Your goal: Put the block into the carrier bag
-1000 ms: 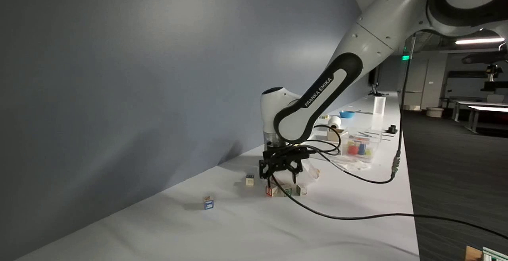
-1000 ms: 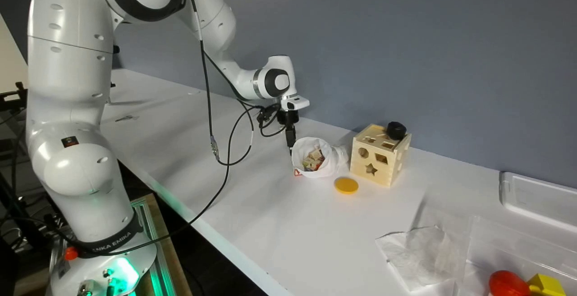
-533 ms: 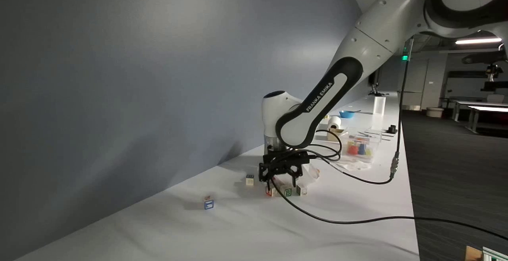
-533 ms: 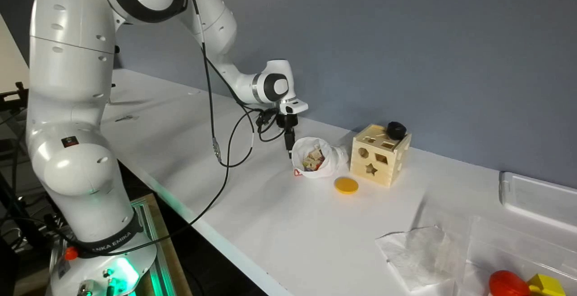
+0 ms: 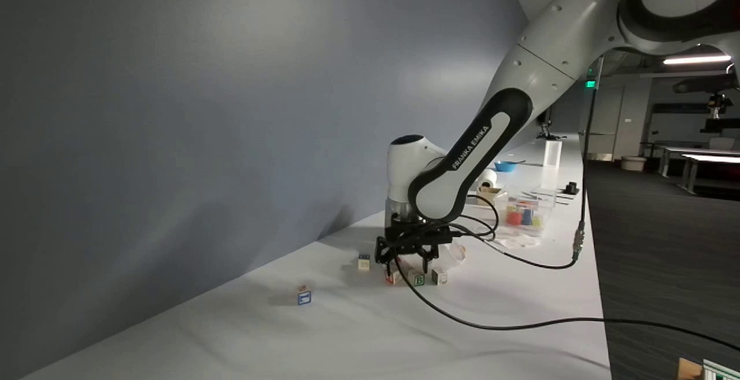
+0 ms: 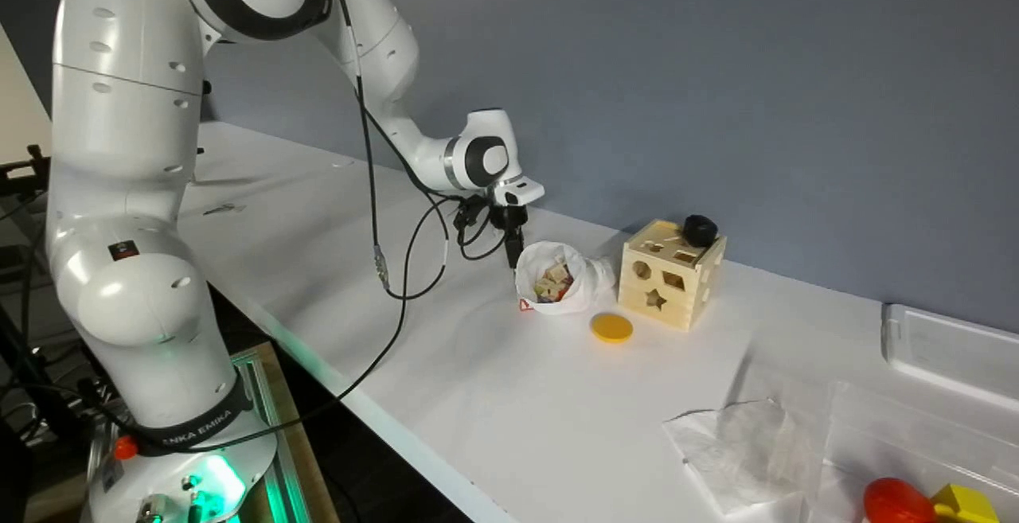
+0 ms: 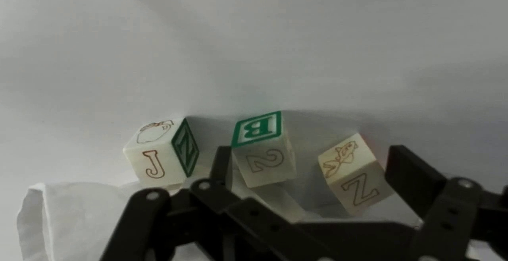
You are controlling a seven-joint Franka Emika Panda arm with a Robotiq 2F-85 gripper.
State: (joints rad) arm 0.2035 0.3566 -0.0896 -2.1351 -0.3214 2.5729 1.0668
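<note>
Blocks point(image 7: 264, 151), three pale lettered cubes, sit beside the crinkled white carrier bag point(image 6: 587, 287), black gripper point(image 7: 313, 171) above, jaws apart.

In an exterior view the camera looks lengthwise along the counter point(image 5: 491, 328), the wall point(image 5: 231, 108) at its left edge. In an exterior view it looks down more steeply, aslant at the wall edge, the arm point(image 6: 127, 149) rising outside the open edge. Both exterior views stand back and share the arm and bag point(image 6: 591, 284). The wrist view looks down from close above the counter, past the fingers point(image 7: 414, 179), at three blocks point(image 5: 420, 279) also seen in an exterior view.
</note>
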